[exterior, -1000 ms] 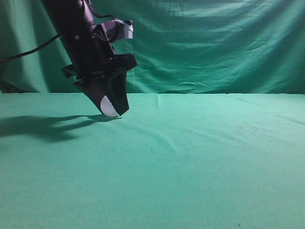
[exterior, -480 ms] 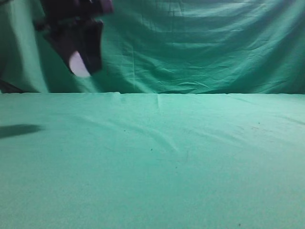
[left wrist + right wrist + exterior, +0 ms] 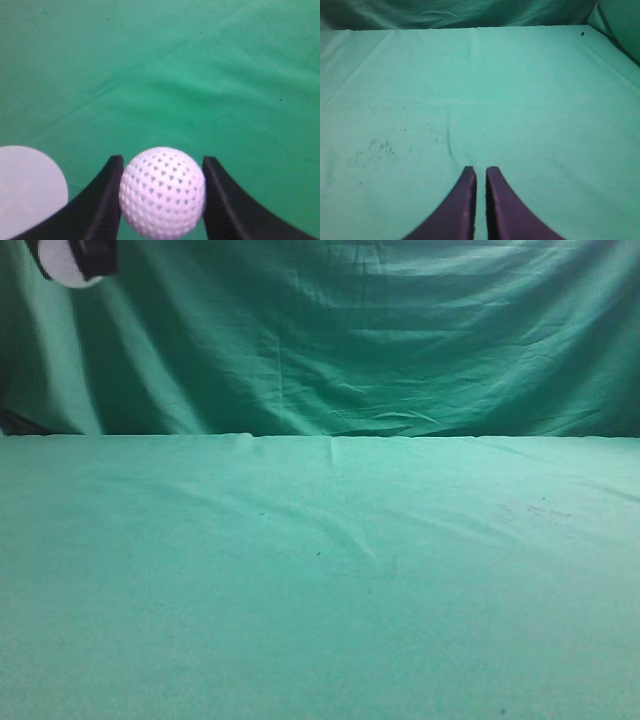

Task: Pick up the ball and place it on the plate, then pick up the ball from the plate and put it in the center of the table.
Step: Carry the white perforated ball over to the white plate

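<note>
My left gripper (image 3: 161,165) is shut on the white dimpled ball (image 3: 162,192) and holds it high above the teal-green table (image 3: 200,75). In the exterior view the ball (image 3: 68,268) and the left gripper (image 3: 88,258) show only at the top left corner. A round white plate (image 3: 27,187) lies on the cloth at the lower left of the left wrist view, below and left of the ball. My right gripper (image 3: 481,170) is shut and empty above the table (image 3: 520,100); it does not show in the exterior view.
A draped green curtain (image 3: 400,330) hangs behind the table's far edge. The cloth (image 3: 330,570) has light wrinkles and a few dark specks. The table's right edge (image 3: 615,55) shows in the right wrist view.
My left gripper has risen with the ball from just above the cloth up and to the left, almost out of the exterior view. Its shadow on the table is gone.
</note>
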You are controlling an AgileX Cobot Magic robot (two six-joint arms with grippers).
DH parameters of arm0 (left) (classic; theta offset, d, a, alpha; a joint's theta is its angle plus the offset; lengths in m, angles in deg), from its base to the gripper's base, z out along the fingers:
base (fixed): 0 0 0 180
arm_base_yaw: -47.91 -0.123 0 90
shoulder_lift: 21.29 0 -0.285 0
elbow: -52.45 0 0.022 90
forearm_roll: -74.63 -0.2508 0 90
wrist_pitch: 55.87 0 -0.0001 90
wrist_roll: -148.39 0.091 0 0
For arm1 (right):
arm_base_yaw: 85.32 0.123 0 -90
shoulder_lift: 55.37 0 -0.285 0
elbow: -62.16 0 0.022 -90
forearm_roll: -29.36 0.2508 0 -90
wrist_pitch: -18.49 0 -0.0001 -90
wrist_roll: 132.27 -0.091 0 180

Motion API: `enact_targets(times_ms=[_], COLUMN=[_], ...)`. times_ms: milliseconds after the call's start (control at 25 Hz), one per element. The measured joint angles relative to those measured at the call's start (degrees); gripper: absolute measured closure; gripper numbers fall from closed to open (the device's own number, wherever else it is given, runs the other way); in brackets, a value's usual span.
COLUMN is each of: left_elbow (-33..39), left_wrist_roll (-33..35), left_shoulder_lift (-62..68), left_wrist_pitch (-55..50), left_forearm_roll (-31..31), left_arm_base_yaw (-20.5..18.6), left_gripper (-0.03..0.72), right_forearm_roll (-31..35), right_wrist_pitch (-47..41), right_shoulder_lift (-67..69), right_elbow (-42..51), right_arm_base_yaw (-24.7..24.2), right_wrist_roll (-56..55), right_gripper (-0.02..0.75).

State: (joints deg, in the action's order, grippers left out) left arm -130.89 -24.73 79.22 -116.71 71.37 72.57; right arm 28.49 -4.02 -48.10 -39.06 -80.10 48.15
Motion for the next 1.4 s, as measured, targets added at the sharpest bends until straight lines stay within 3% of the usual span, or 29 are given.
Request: enact_targets(times_ms=[200,360,600,760,960,1200,1400], left_elbow=[3.2,8.0,14.8,19.8,23.5,23.8,23.8], left_wrist_roll=[-0.8,-0.2,2.4,4.5,5.6,5.7,5.9], left_shoulder_lift=[-3.7,-6.3,-7.4,-7.4,-7.4,-7.5,-7.5], left_wrist_pitch=[-0.2,0.0,2.4,7.1,12.7,16.7,19.7], left_forearm_roll=[-0.1,3.1,7.3,9.8,10.1,10.1,7.8], left_arm_base_yaw=[-3.1,-11.5,-23.5,-28.6,-29.8,-29.8,-29.8], left_gripper=[0.376,0.376,0.376,0.376,0.376,0.376,0.376], right_forearm_roll=[0.0,1.2,8.0,16.2,21.1,20.7,20.1], right_wrist_pitch=[0.0,2.5,10.3,16.3,18.5,10.7,2.1], right_shoulder_lift=[0.0,0.0,0.0,0.0,0.0,2.4,16.0], right_elbow=[0.0,0.0,0.0,0.0,0.0,-5.7,-15.4], right_arm_base_yaw=[0.0,0.0,0.0,0.0,0.0,0.0,0.0], right_wrist_roll=[0.0,0.0,-0.2,-3.9,-5.0,0.9,9.8], right_gripper=[0.673,0.673,0.673,0.673,0.673,0.673,0.673])
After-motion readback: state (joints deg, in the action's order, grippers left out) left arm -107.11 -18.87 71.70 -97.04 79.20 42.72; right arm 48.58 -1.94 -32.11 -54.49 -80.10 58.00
